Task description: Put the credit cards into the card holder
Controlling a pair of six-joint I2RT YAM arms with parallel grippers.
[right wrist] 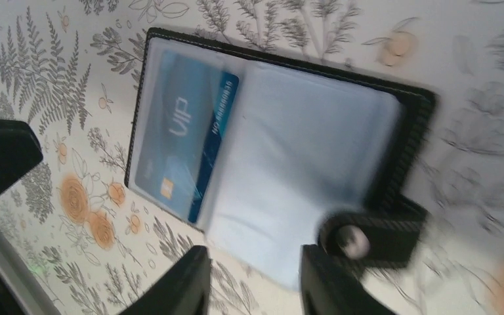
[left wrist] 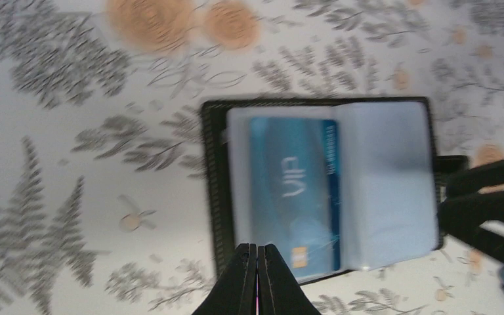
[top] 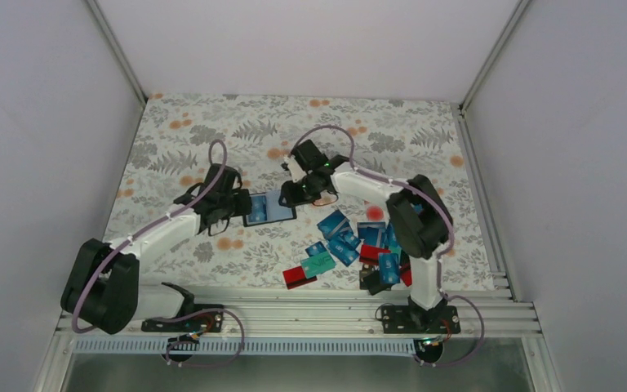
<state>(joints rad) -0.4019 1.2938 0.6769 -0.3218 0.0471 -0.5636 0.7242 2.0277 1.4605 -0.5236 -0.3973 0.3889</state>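
Blue card point(left wrist: 292, 190) in holder point(left wrist: 213, 177): my closed left claw point(left wrist: 257, 262) should pin its edge while wide, empty right claw point(right wrist: 254, 257) fetches another.

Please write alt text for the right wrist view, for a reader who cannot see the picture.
An open black card holder lies on a floral tablecloth, with one blue card marked VIP in its left sleeve. The two black fingers of the right gripper stand apart at the bottom edge.
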